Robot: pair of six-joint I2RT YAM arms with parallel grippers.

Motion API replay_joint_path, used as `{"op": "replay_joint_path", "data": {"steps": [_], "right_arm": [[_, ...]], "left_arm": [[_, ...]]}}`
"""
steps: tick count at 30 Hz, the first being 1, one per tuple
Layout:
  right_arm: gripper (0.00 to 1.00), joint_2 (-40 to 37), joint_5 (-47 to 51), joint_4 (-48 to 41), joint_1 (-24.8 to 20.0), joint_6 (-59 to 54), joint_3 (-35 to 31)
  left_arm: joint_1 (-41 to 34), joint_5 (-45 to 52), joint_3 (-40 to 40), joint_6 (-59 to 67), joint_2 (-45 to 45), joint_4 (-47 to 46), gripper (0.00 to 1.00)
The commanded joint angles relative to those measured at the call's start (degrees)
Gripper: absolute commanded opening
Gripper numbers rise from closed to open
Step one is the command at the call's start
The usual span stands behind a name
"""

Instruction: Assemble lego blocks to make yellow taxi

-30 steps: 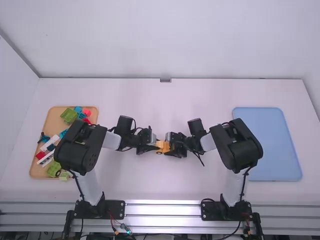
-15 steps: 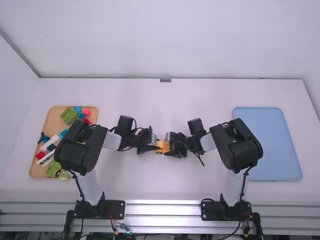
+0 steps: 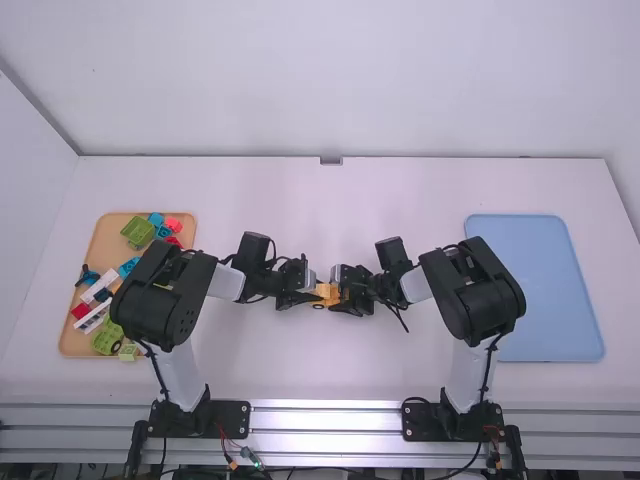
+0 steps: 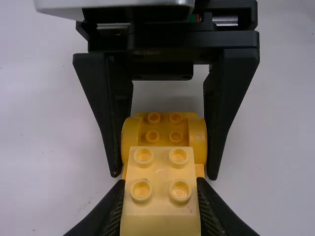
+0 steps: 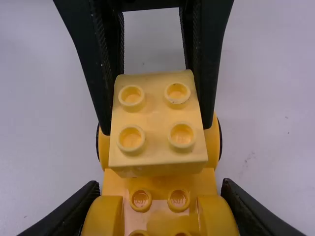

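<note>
Mid-frame, high view: left gripper (image 3: 311, 289) closed on pale-yellow four-stud brick (image 4: 161, 209). Right gripper (image 3: 342, 290) clamps yellow car base (image 5: 160, 184) between its jaws.

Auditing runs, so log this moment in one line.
left gripper: holds pale-yellow block | right gripper: holds wheeled yellow body | seating: cannot tell

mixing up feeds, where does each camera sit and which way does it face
High view: above and behind, facing forward and down; table, left arm and right arm show.
Left wrist view: on that wrist, looking down past the left pincer toward the right pincer.
Right wrist view: on that wrist, looking down past its own pincer toward the left's.
Wrist views share the pale block and yellow body.
</note>
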Motion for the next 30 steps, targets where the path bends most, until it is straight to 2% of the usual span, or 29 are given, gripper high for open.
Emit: {"op": "replay_joint_path", "data": {"steps": [1, 5, 11, 19, 21, 23, 26, 28, 29, 30], "right_arm": [[0.44, -1.0, 0.9, -0.4, 0.1, 0.8, 0.3], [0.44, -1.0, 0.9, -0.4, 0.1, 0.8, 0.3], [0.44, -1.0, 1.0, -0.4, 0.2, 0.8, 0.3], [0.44, -1.0, 1.1, -0.5, 0.2, 0.8, 0.3], [0.44, -1.0, 1.1, -0.5, 0.2, 0.8, 0.3], [0.44, -1.0, 1.0, -0.5, 0.2, 0.8, 0.3], [0.45, -1.0, 1.0, -0.5, 0.2, 0.8, 0.3], [0.45, -1.0, 1.1, -0.5, 0.2, 0.8, 0.3], [0.45, -1.0, 1.1, -0.5, 0.2, 0.8, 0.3], [0.45, -1.0, 1.0, -0.5, 0.2, 0.8, 0.3]], "left_arm": [[-0.6, 0.2, 0.4, -0.2, -0.1, -0.7, 0.19], [0.0, 0.2, 0.4, -0.2, -0.1, -1.0, 0.20], [-0.4, -2.2, 0.4, -0.2, -0.1, -1.1, 0.48], [-0.4, -0.7, 0.4, -0.2, -0.1, -0.4, 0.57], [-0.3, 1.1, 0.4, -0.2, -0.1, 0.7, 0.65], [0.1, 2.3, 0.4, -0.3, -0.5, 1.7, 0.65], [1.4, 6.1, 0.4, -6.2, -1.9, 5.3, 0.72], [2.1, 8.8, 0.4, -9.4, -2.6, 7.2, 0.74], [2.3, 9.9, 0.4, -10.7, -3.0, 8.2, 0.71], [2.6, 11.3, 0.4, -12.9, -3.3, 9.5, 0.54]]}}
